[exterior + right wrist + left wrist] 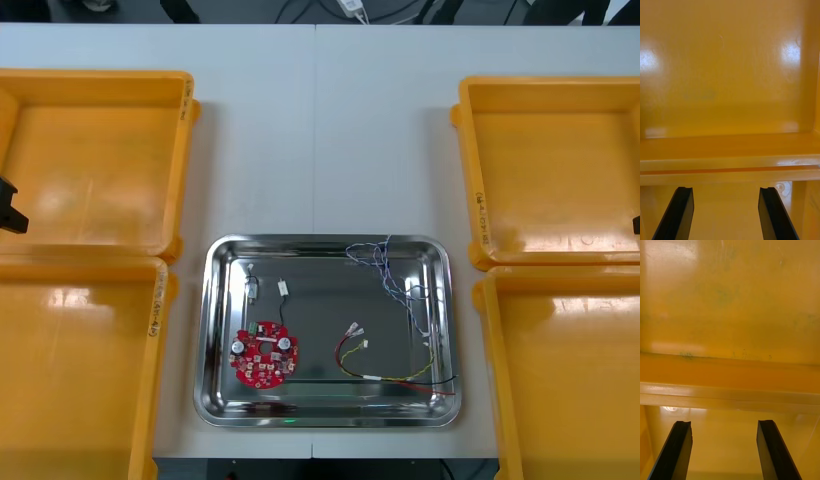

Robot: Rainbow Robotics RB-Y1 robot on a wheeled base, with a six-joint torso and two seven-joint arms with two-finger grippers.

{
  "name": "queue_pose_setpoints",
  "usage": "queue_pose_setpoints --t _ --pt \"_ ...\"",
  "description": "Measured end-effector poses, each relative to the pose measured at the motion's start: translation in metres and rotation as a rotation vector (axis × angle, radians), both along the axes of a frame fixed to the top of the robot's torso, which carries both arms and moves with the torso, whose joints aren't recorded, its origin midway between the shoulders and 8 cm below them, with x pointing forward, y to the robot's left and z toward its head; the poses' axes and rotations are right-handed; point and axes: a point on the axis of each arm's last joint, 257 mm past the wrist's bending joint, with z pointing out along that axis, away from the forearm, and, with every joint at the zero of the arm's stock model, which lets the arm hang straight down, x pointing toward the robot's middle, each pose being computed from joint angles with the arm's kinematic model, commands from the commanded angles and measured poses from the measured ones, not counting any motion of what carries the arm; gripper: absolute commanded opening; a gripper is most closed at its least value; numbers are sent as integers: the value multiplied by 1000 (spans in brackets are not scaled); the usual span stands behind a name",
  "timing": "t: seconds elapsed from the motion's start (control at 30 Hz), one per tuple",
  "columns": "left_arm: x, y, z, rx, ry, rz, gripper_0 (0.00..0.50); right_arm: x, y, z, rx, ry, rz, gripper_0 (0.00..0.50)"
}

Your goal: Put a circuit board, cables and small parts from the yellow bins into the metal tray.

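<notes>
Lying in the metal tray (pixel 210 330) at the near edge of the surface (pixel 330 130): round red circuit board (pixel 264 356), near-left corner; red and yellow cable (pixel 390 375), near-right; twisted blue and white cable (pixel 395 280), far-right corner. Flanking it, yellow bins (pixel 90 160), two per side. Above the adjoining rims of the left pair, left end effector (pixel 724 423), fingers apart. Above the right pair's rims, right end effector (pixel 726 188), fingers likewise apart.

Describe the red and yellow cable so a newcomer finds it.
Find the metal tray between the yellow bins. Along its near right part lies the red and yellow cable; the blue and white cable lies farther back, the circuit board leftward.
</notes>
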Motion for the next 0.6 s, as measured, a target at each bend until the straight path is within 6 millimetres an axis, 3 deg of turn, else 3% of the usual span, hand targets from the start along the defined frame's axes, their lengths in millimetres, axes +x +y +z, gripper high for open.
queue_pose_setpoints --t 0.6 --pt "0 0 0 0 0 0 500 0 0 0 0 0 0 500"
